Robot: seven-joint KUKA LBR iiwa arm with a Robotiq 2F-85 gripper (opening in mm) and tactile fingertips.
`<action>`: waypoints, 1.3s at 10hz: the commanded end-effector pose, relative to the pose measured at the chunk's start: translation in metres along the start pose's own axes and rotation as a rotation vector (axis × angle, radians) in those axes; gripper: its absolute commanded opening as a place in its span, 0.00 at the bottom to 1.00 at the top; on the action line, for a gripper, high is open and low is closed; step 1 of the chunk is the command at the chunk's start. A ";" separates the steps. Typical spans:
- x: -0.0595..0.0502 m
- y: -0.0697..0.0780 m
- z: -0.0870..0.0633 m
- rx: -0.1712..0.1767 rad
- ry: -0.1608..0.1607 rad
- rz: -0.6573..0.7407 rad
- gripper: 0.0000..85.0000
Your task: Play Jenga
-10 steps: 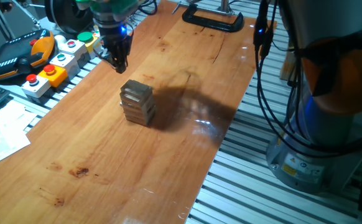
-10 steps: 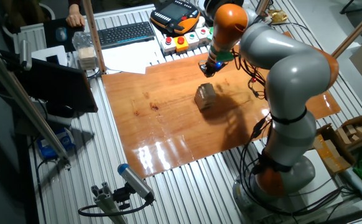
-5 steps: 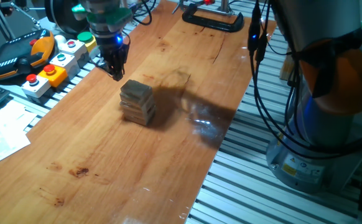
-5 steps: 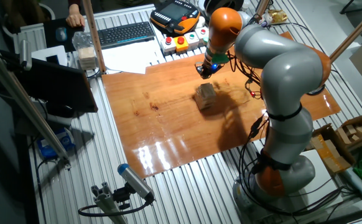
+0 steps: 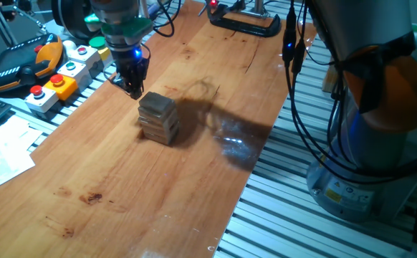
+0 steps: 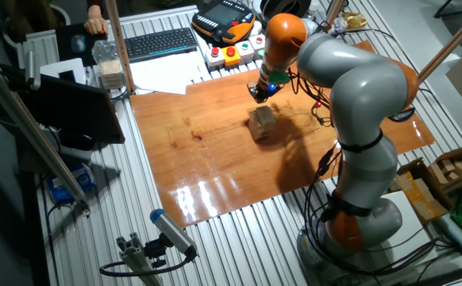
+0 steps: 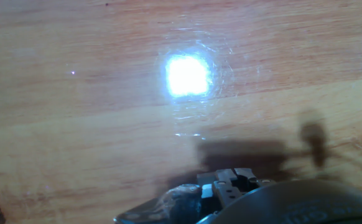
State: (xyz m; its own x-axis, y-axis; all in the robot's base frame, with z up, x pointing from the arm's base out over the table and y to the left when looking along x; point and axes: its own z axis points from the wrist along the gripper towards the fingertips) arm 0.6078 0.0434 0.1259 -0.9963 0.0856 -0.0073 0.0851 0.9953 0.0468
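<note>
Gripper (image 5: 133,89) fingers together, just beside Jenga tower (image 5: 157,117); open tabletop (image 5: 194,186) toward near edge.

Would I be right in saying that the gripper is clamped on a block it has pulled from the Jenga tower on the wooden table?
Not quite: the gripper holds no block. In one fixed view it hangs just beside the Jenga tower, which stands whole on the wooden table; no loose block is visible.
</note>
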 end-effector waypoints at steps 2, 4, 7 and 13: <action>0.000 0.000 0.003 -0.002 0.000 0.002 0.01; 0.000 0.000 0.003 0.000 -0.001 0.000 0.01; 0.000 0.000 0.003 0.003 -0.005 -0.011 0.01; 0.000 0.000 0.003 0.062 -0.030 -0.031 0.01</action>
State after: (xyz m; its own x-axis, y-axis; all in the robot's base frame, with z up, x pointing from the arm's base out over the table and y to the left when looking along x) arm 0.6082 0.0437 0.1227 -0.9978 0.0550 -0.0376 0.0556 0.9983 -0.0149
